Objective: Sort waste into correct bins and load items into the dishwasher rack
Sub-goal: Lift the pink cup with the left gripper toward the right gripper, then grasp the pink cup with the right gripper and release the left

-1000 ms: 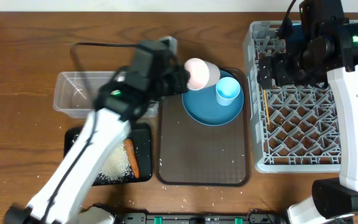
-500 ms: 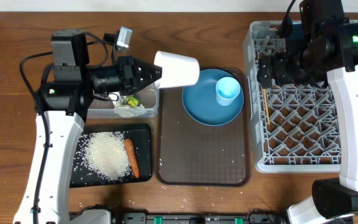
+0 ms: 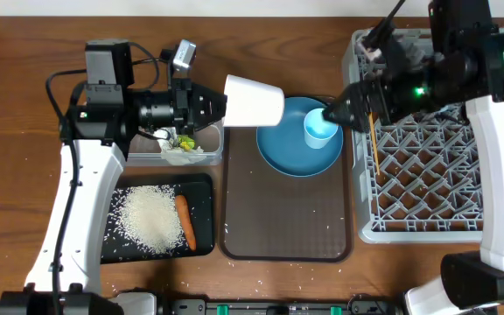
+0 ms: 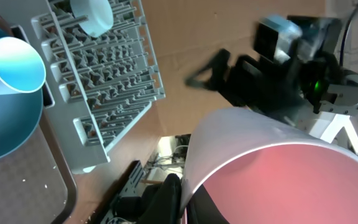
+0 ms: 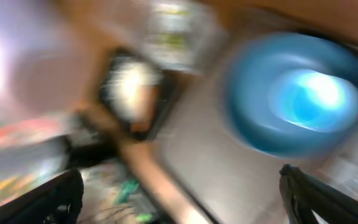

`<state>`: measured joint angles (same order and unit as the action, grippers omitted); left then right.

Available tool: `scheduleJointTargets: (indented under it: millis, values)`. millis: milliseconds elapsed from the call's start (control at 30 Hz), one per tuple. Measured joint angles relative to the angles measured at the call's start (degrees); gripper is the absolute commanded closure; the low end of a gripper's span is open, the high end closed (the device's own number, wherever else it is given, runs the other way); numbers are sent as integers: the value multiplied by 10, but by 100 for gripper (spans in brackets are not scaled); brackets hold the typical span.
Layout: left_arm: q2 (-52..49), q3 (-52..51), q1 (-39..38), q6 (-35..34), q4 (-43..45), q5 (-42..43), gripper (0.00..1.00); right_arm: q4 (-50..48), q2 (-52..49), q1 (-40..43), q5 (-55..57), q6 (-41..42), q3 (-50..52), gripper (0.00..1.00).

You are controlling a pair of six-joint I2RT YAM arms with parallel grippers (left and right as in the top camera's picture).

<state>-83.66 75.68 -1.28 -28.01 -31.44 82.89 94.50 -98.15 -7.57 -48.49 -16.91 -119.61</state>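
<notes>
The pink cup [image 3: 254, 101] lies level, long axis left-right, mouth toward the left claw [image 3: 220, 105], base toward the plate [image 3: 287, 150], held clear above the left edge of the brown tray [image 3: 287, 219]. Wooden table [image 3: 24, 201]; rack [image 3: 423, 175] at right. Left claw clamped on the cup's rim. Right claw [image 3: 332, 114] spread wide, empty, well above the upright blue cup [image 3: 320, 131] on the plate; no contact.

Overhead looks straight down on the whole surface [image 3: 7, 175]. Left wrist peers close past its cup [image 4: 272, 168] toward the dishwasher rack [image 4: 104, 81]; right wrist, blurred, faces the blue plate [image 5: 247, 118] all three share.
</notes>
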Motion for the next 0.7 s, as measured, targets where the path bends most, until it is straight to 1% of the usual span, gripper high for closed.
scheduleJointTargets:
  millis: [100, 267, 467, 700]
  values:
    - [-2, 0, 0, 0, 0, 17, 94, 25, 12, 1, -102, -88, 0, 1]
    - [-2, 0, -15, 0, 0, 43, 94, 25, 22, -15, -166, -169, 0, 1]
    - [-2, 0, -61, 0, 0, 54, 94, 17, 22, -35, -184, -206, 0, 1]
    - [-2, 0, -88, 0, 0, 57, 94, 17, 22, -35, -176, -217, 0, 1]
